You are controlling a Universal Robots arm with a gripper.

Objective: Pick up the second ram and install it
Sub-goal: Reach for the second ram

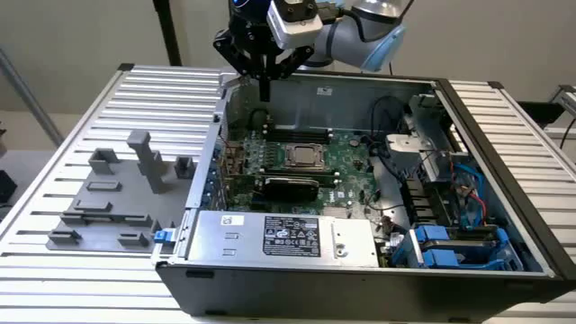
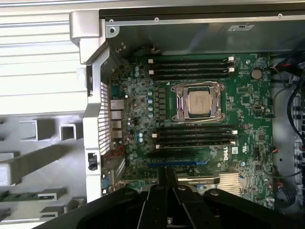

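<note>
Finds the second ram (image 2: pixel 28 195), as far as can be told, lying unpicked in the grey fixture (image 1: pixel 99 223) at nine o'clock of the computer case (image 1: pixel 360 290), leaves pick-up and seating both undone, and meets the gripper (image 1: pixel 264 98) farther back at twelve o'clock, fingers (image 1: pixel 264 84) together on nothing.

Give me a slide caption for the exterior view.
Shut fingers hang above the open computer case; grey fixture alongside.

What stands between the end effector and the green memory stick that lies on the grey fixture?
In the wrist view, the computer case's perforated side wall separates the end effector from the second ram.
</note>
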